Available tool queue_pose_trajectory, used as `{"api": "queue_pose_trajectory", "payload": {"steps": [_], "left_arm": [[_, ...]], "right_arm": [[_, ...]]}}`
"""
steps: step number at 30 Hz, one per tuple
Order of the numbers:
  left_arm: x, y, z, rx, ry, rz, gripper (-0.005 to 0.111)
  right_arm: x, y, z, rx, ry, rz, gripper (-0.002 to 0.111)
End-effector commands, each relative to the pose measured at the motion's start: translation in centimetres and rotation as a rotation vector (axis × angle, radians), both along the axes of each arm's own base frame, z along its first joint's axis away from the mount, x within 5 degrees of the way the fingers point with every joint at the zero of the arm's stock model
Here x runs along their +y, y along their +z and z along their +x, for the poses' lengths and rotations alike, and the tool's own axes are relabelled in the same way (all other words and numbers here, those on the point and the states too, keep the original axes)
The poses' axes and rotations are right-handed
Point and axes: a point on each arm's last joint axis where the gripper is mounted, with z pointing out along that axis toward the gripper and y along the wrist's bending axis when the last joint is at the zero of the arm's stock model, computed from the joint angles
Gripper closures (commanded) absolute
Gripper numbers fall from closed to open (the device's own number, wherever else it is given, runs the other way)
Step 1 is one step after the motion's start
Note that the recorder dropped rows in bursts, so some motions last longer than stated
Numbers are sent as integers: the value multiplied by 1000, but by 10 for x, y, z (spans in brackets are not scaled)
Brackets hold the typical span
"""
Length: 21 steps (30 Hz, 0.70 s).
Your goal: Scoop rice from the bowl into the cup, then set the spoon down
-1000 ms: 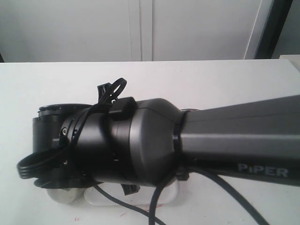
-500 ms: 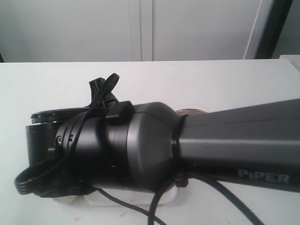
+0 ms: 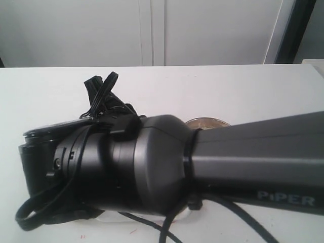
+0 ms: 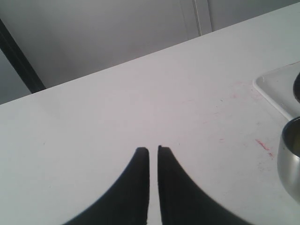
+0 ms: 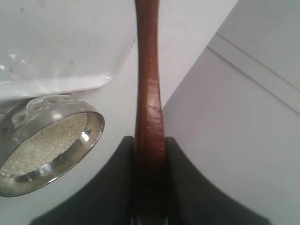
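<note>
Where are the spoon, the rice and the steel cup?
spoon (image 5: 149,93), right wrist view, middle of its handle.
rice (image 5: 44,140), right wrist view, middle of the grains.
cup (image 4: 289,168), left wrist view, its outer wall.

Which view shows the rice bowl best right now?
Right wrist view: the bowl shows its rim and the rice inside. Exterior view shows only a rim sliver behind the right arm; left wrist view shows none of it.

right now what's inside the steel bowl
Off-white rice lies inside the bowl, reaching just below its rim. The grains cover the bowl's bottom, so nothing beneath them shows.
</note>
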Motion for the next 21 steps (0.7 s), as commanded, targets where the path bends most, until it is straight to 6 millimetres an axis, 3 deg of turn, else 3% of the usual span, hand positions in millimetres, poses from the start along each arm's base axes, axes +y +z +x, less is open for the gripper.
{"api": "queue_pose_trajectory", "payload": {"steps": [1, 15, 21], "left_arm": [[0, 3, 0, -12, -4, -10, 92], [0, 3, 0, -12, -4, -10, 92], [0, 3, 0, -12, -4, -10, 92]], "right_arm": [[3, 6, -2, -47, 31, -27, 108], [5, 8, -9, -63, 21, -40, 108], [5, 9, -9, -100, -104, 152, 108]]}}
